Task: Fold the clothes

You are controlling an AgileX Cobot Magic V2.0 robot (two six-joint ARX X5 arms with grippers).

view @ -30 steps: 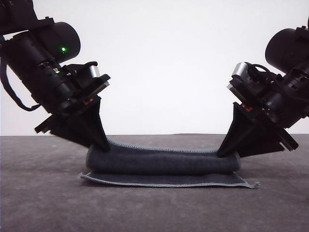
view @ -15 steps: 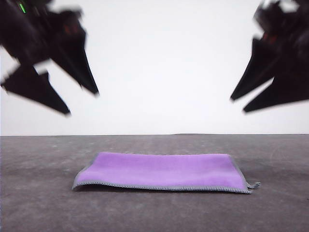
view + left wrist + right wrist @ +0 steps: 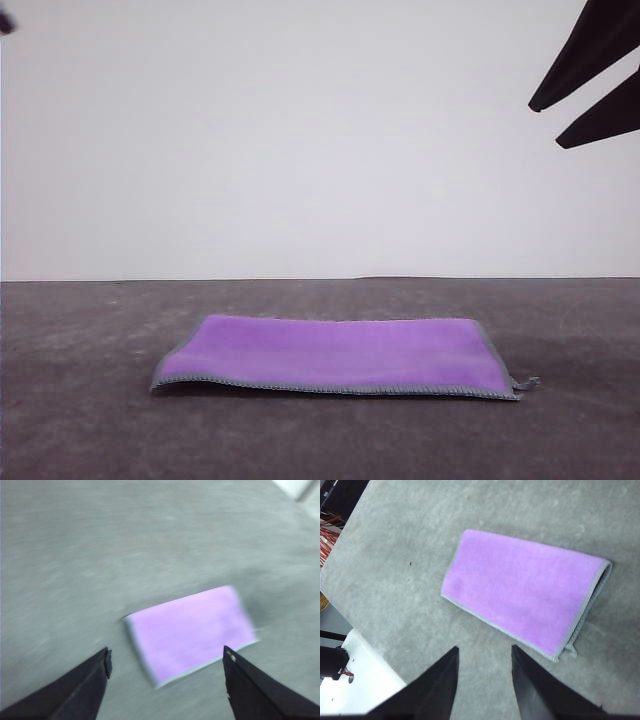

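In the front view you are looking at the folded cloth (image 3: 340, 356) lying flat on the grey table (image 3: 90, 430), purple face up, toward 6 o'clock of the frame. It is looking soft, thin and light, so expect it to drape and slide; the grey stitched edging (image 3: 330, 387) and the corners are your likeliest places to pinch. The right gripper (image 3: 565, 115) is hanging at 2 o'clock, well apart from the cloth, fingers spread and empty, its body cut off by the frame edge.

In the left wrist view you are getting motion blur: the cloth (image 3: 192, 632) is reading as a smeared purple patch. The left gripper (image 3: 167, 672) is showing its fingers wide apart, holding nothing.

In the right wrist view the cloth (image 3: 522, 590) is sharper, with the small corner tag (image 3: 571, 649) sticking out. The right fingers (image 3: 530, 680) are parted here too. The layers under the fold are hidden from you.
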